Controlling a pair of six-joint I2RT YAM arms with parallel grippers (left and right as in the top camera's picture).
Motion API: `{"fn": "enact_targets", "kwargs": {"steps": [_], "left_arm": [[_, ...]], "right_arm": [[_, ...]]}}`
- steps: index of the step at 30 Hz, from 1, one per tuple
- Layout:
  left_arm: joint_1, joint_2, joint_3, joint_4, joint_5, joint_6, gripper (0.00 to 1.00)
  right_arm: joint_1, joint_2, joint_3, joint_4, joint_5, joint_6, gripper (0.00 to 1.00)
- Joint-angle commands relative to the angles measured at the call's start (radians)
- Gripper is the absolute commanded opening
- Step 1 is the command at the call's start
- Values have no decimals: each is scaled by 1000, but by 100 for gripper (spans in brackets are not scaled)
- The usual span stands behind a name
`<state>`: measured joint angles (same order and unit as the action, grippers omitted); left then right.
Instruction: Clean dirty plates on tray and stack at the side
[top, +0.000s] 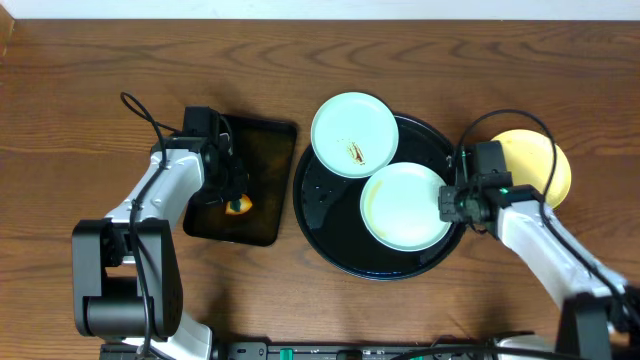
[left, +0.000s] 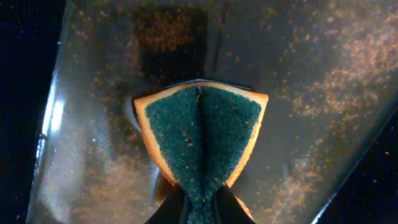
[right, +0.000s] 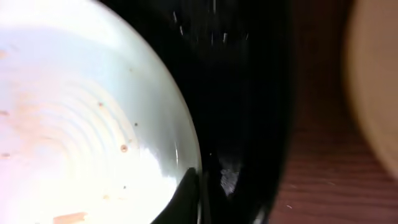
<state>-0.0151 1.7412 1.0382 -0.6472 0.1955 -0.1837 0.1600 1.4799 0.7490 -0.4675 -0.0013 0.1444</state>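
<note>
The round black tray (top: 322, 222) holds two mint-green plates. One (top: 355, 133) lies at its back left over the rim, with a brown smear at the centre. The other (top: 400, 207) lies at the front right and fills the left of the right wrist view (right: 81, 118), with small brown specks. My right gripper (top: 449, 201) is shut beside this plate's right rim (right: 198, 198). The yellow plate (top: 540, 160) lies on the table right of the tray, partly under my right arm. My left gripper (top: 236, 196) is shut on a green-and-orange sponge (left: 200, 134).
A smaller rectangular black tray (top: 268, 140) lies left of the round tray; its wet surface (left: 311, 93) carries brown grit. The sponge sits over it. Wooden table (top: 100, 80) surrounds both trays.
</note>
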Motion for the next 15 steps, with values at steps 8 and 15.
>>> {"fn": "enact_targets", "kwargs": {"steps": [8, 15], "left_arm": [[0, 5, -3, -3, -13, -5, 10], [0, 5, -3, -5, -13, -5, 10]], "right_arm": [[2, -184, 26, 3, 92, -71, 1], [1, -125, 24, 0, 1, -71, 34]]}}
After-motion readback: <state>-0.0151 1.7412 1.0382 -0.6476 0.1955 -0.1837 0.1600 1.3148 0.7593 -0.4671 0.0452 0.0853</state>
